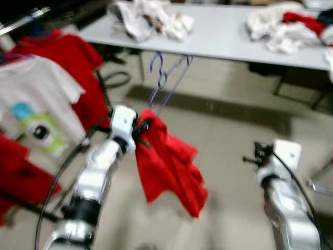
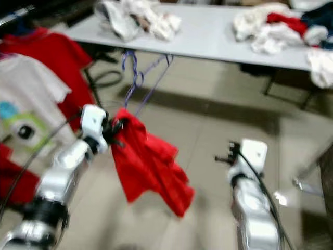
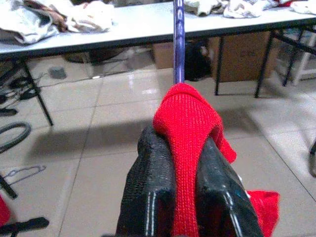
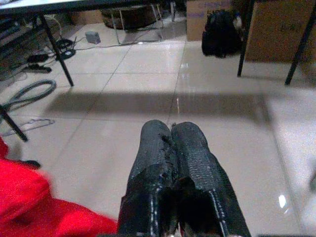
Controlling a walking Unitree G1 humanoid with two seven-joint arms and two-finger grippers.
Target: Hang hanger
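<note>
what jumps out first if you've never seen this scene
A red garment on a purple hanger dangles mid-scene, pinched in the left hand above the tiled floor. Behind it a long grey table holds heaps of white and red laundry, and red and white shirts hang at the left. The right hand is shut and empty, low on the right.

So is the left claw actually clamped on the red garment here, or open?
Shut on it. In the left wrist view the left claw has red garment pinched between both fingers, the purple hanger rising above.
</note>
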